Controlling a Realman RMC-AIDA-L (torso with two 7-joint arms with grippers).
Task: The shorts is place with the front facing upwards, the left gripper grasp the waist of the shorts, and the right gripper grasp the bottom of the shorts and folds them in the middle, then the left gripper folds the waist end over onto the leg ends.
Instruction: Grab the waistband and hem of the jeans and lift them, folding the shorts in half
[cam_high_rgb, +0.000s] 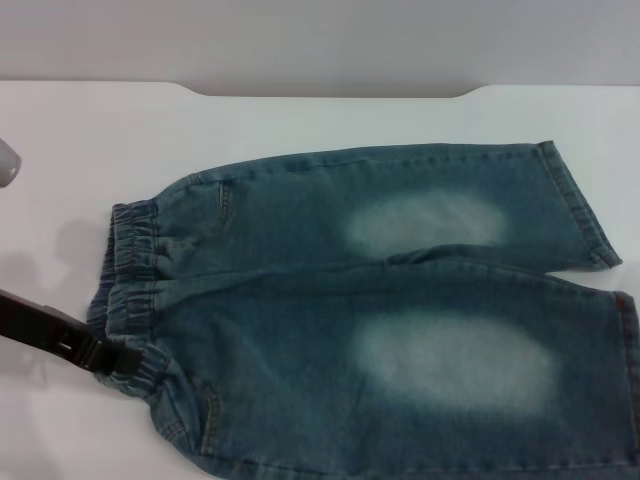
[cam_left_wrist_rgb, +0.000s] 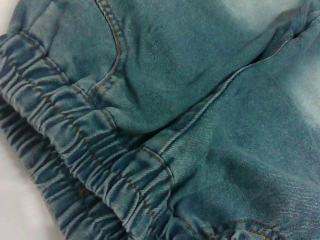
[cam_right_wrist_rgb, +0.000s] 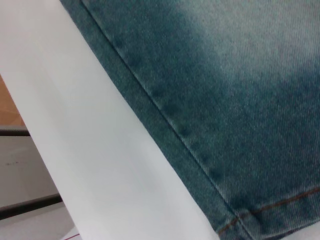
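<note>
The shorts (cam_high_rgb: 400, 300) lie flat on the white table (cam_high_rgb: 300, 120); they are blue denim with two pale faded patches. The waist (cam_high_rgb: 130, 260), a puckered elastic band, points left, and the leg ends (cam_high_rgb: 585, 210) point right. My left gripper (cam_high_rgb: 118, 358) reaches in from the left on a black arm, its tip at the near end of the waistband. The left wrist view is filled by the gathered waist (cam_left_wrist_rgb: 75, 150) and a pocket seam (cam_left_wrist_rgb: 117, 55). The right wrist view shows a stitched edge of the shorts (cam_right_wrist_rgb: 165, 125) near a corner, over the table (cam_right_wrist_rgb: 90, 150). The right gripper is out of view.
A grey wall panel (cam_high_rgb: 330, 40) runs behind the table's far edge. A small grey object (cam_high_rgb: 6, 160) sits at the far left. In the right wrist view the table's edge drops to a brown floor (cam_right_wrist_rgb: 7, 107) and pale furniture (cam_right_wrist_rgb: 25, 170).
</note>
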